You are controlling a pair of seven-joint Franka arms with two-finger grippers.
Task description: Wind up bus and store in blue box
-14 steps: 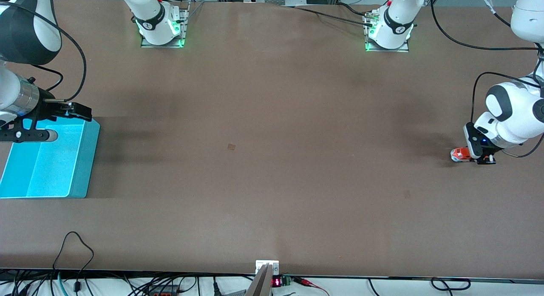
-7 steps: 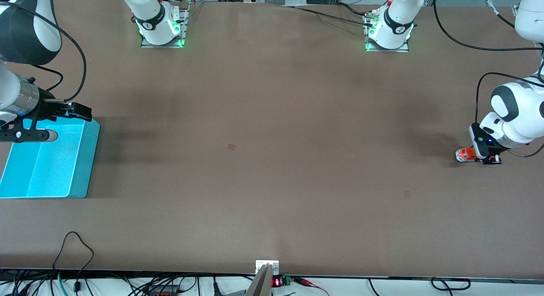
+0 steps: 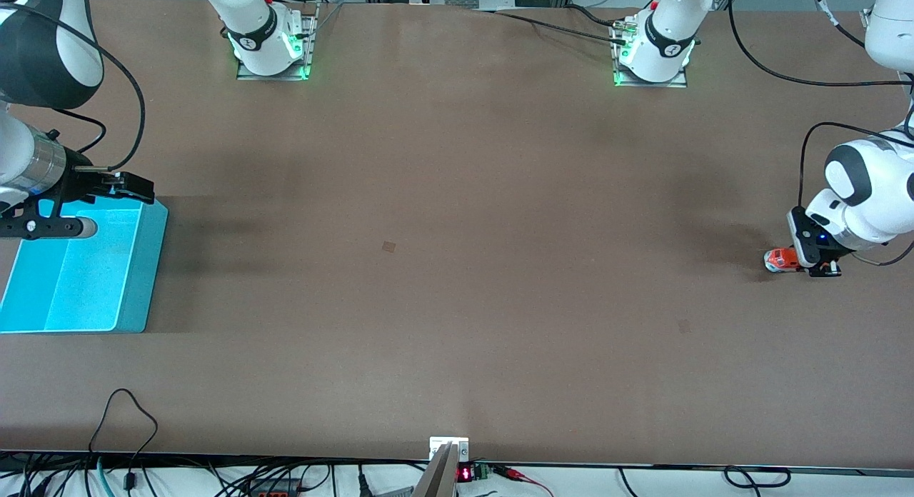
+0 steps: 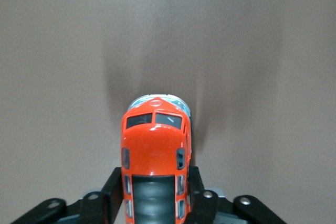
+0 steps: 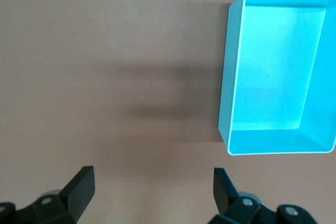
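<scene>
The bus (image 3: 780,260) is being shown standing on the desk (image 3: 457,268) at the left arm's end, lodged between the fingers of the left gripper (image 3: 798,263); in the left wrist view the bus (image 4: 155,161) is being flanked closely by both fingers, but whether it is being clamped or let go cannot be told. The right gripper (image 3: 132,186) is being held with its fingers wide apart and empty, over the corner of the blue box (image 3: 146,268), where the right arm is waiting. The blue box (image 5: 236,77), seen directly below that gripper, is holding nothing. Winding is judged to be under way or barely finished; carrying the bus across the desk and storing it are being left undone.
</scene>
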